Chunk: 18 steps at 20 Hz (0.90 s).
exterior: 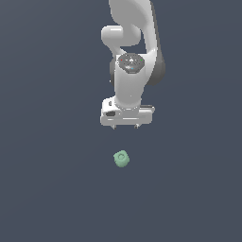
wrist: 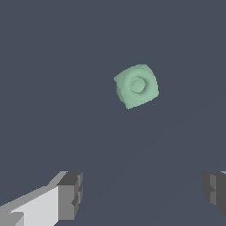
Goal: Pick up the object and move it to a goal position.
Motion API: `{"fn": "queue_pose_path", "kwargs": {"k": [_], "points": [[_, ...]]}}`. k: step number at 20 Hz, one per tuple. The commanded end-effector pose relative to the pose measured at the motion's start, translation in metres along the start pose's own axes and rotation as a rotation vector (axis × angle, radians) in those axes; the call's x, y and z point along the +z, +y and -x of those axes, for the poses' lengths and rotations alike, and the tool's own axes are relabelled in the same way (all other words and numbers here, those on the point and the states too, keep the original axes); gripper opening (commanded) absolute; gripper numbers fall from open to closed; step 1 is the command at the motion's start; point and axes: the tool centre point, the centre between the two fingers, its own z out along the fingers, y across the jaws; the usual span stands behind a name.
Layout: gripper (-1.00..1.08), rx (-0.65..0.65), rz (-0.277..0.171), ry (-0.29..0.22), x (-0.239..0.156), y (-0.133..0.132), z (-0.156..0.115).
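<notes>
One mint-green object sits upright, dimple facing up, apart from the spread, empty hand.

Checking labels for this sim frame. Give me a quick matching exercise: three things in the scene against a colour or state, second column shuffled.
Column 1:
1. object
2. tool
3. floor

Column 2:
A. plain dark slate surface
B. pale mint green, lying apart from the arm, round dimple on top
C. white, fingers spread wide with nothing between them

Pairs: 1-B, 2-C, 3-A

The wrist view backs this up: one dark finger pad sits far from the other, and the object lies off the line between them.
</notes>
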Motion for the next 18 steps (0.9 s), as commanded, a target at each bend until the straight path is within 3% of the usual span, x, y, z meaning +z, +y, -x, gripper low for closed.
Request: {"fn": "queue_pose_path", "kwargs": {"k": [1,9,18], "points": [[1.0,-0.001,0.0,-0.001,0.0,0.0,0.0],[1.0,-0.062,0.0,0.002,0.01,0.003,-0.015],[1.0,-0.228,-0.004,0.012,0.042,0.01,-0.054]]}}
